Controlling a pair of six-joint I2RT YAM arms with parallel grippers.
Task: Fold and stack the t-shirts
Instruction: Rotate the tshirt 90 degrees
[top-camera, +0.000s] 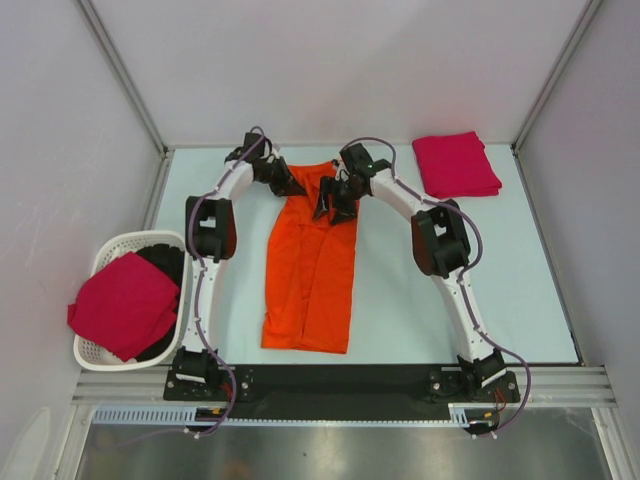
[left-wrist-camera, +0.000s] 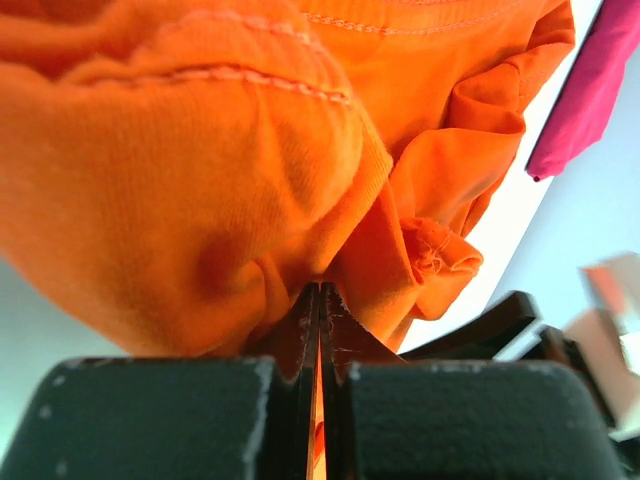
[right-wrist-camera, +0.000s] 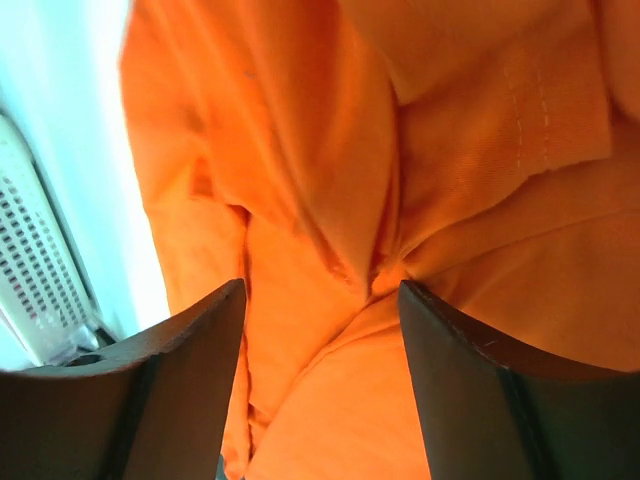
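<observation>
- Orange t-shirt (top-camera: 312, 275): soft knit cotton folded lengthwise into a long narrow strip. It lies mid-tabletop, running from the two hands at the far end toward the near edge. The left wrist view shows stitched hems and bunched wrinkles.
- Left hand (left-wrist-camera: 320, 292): black fingers pressed together, clamped on a pinch of the orange t-shirt at its far-left corner (a sliver of orange shows in the seam between them).
- Right hand (right-wrist-camera: 320, 290): dark tapered fingers standing apart over the far-right end of the same shirt. Creased orange cloth fills the gap behind them, and nothing is gripped.
- Folded crimson t-shirt (top-camera: 457, 166): a neat rectangular stack at the far right corner of the tabletop (top-camera: 420, 300), well apart from the orange one.
- Basket (top-camera: 128, 240): white slatted plastic, oval, at the left edge of the pale blue tabletop.
- Basket contents: a loose crimson t-shirt (top-camera: 125, 303) draped over its left rim, with dark cloth (top-camera: 165, 262) beneath (kind unclear).
</observation>
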